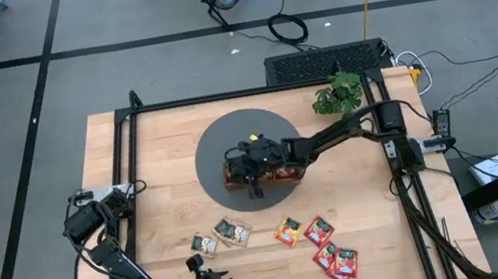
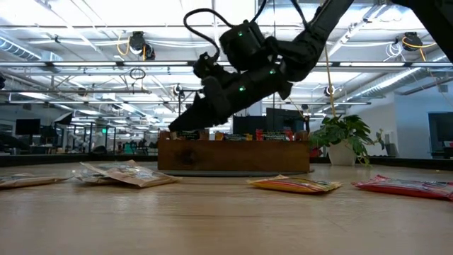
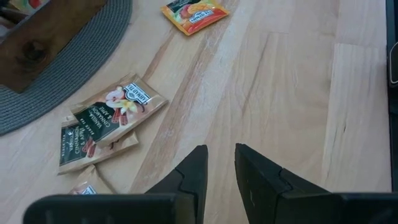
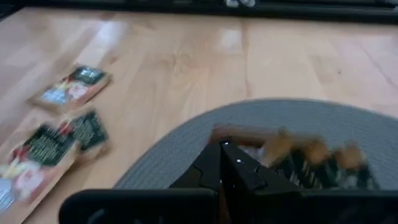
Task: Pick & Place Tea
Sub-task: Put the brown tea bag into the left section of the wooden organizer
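Observation:
The tea sachets lie loose on the wooden table: dark green ones (image 1: 232, 231) (image 3: 118, 109), an orange one (image 1: 289, 231) (image 3: 193, 14) and red ones (image 1: 334, 255) (image 2: 407, 185). More sachets stand in the brown wooden tray (image 1: 261, 180) (image 2: 233, 154) on the round grey mat (image 1: 214, 140). My right gripper (image 1: 233, 172) (image 4: 221, 149) is shut, slanting down over the tray's left end (image 4: 239, 132), with nothing visible between its fingers. My left gripper (image 1: 196, 264) (image 3: 221, 163) hovers near the front edge, beside the green sachets, its fingers a narrow gap apart with nothing between them. My right gripper has its shut fingertips (image 2: 175, 129) at the top of the tray's left end, coming slanting down from the table's right. I cannot tell whether they touch the tray or a sachet in it.
A potted plant (image 1: 339, 94) (image 2: 343, 138) stands at the table's far right, behind the tray. A black frame (image 1: 131, 129) runs along the table's edges. Bare wood lies between the mat and the row of loose sachets.

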Available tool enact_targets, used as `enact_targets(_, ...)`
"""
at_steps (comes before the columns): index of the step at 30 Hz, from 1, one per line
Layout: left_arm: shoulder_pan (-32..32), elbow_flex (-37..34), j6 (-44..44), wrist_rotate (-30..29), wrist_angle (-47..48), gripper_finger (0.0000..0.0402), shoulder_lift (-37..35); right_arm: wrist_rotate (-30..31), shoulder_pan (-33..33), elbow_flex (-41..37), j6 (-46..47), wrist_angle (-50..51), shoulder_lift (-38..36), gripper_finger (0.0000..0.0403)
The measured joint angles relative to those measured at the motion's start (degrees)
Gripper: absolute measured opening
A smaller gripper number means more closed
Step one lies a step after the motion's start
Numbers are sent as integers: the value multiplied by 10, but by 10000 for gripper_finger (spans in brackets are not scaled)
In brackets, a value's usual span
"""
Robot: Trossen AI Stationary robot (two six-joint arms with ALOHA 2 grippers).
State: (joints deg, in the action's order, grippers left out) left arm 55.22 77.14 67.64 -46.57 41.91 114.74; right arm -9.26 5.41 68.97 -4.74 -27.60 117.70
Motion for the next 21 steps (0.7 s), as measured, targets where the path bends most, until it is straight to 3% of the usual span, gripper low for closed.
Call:
enact_targets(4,0,-1,4,0,0,88,0,14,0,6,9,5,5,0)
enact_targets(8,0,-1,4,0,-1,88,0,89,0,7,-8,11,3,0)
enact_targets(21,0,-1,6,1,-1,88,0,116,20,7,-16,43,0,0)
